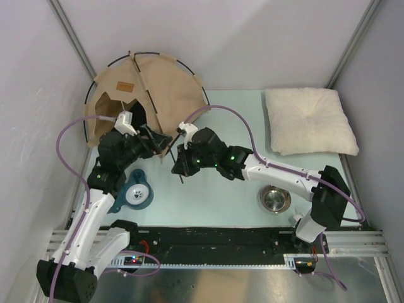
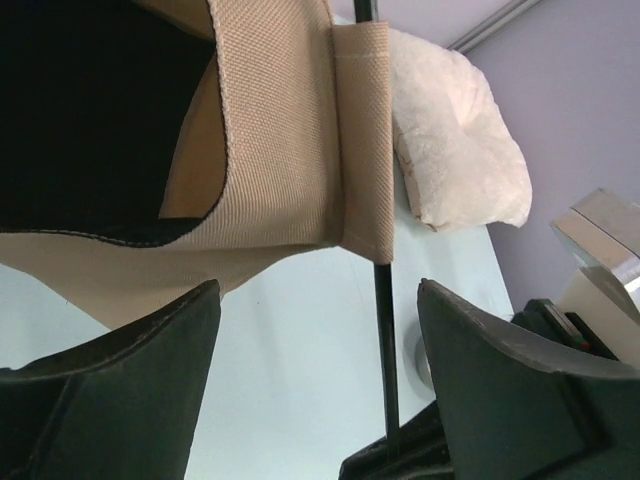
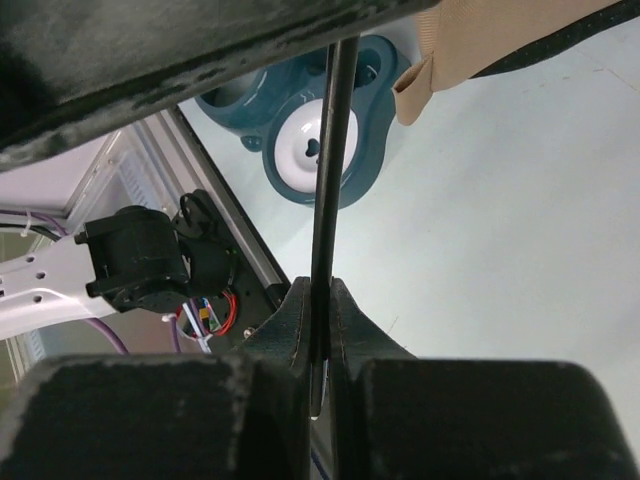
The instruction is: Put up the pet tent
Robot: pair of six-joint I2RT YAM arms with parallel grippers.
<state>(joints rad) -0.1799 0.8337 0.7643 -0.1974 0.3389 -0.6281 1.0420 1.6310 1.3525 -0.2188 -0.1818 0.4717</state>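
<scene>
The pet tent lies at the far left, tan fabric with black edging, curved black poles and a small brown label. My left gripper is open at the tent's near edge. In the left wrist view its fingers stand wide apart below the tan fabric, and a thin black pole coming out of a fabric sleeve passes between them, untouched. My right gripper is shut on that thin black pole, near its end. The white pompom is partly in view beside the right arm's base.
A cream pillow lies at the far right and shows in the left wrist view. A steel bowl sits near the right arm. A blue pet feeder with a white dish sits front left, also in the right wrist view.
</scene>
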